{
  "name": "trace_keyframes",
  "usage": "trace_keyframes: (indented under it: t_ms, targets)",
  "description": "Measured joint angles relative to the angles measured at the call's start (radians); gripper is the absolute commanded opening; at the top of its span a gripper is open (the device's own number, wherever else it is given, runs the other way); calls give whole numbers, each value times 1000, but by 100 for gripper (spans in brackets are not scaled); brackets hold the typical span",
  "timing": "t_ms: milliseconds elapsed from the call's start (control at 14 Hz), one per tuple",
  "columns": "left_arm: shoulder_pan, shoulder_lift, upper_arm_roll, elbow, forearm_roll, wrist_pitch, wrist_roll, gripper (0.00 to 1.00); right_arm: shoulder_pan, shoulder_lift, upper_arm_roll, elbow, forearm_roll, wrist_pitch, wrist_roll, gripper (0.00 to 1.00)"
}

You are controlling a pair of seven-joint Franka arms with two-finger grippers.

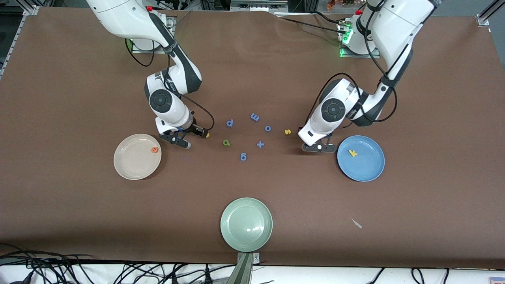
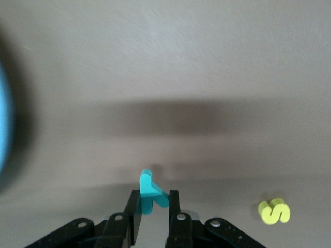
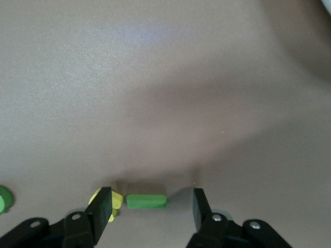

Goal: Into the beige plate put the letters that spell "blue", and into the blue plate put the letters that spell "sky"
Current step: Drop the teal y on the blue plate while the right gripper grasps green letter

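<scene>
Nearest the camera sits the pale green plate (image 1: 246, 224). Left gripper (image 2: 153, 214) pinches the teal y (image 2: 150, 190); right gripper (image 3: 150, 209), jaws open, straddles the green l (image 3: 147, 201) on the bench (image 1: 79, 221).

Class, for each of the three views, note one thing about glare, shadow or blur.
Front view: a soft glare spot sits on the pale green plate. Left wrist view: a broad blurred shadow crosses the table above the teal y, and the blue plate at the picture's edge is out of focus. Right wrist view: the thin green l throws a faint shadow.
</scene>
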Motion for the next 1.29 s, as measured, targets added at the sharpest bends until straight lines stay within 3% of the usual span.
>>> trace_keyframes:
  t_ms: [215,430,645,931,1003,1074,1146,1289]
  targets:
    - [39,-73,1,21,1,-113,101,19,0,11,-2,0,-19,24,0,71]
    - [134,-106,6,23,1,-143,304,19,-1,11,-3,0,-26,25,0,71]
    - [246,-97,13,20,34,-143,499,19,1,11,-3,-2,-26,30,2,71]
    - [312,-39,15,18,173,-105,533,22,6,19,-3,-16,-28,71,7,71]
    - [320,-23,15,18,184,-94,533,35,6,20,-3,-18,-30,76,7,71]
    - [324,-11,15,18,187,-86,534,79,6,21,-3,-19,-34,78,6,71]
    - [326,-4,15,18,187,-83,535,100,6,21,-3,-20,-36,79,4,71]
    - [326,-3,12,19,187,-82,535,100,6,21,-4,-20,-37,80,3,70]
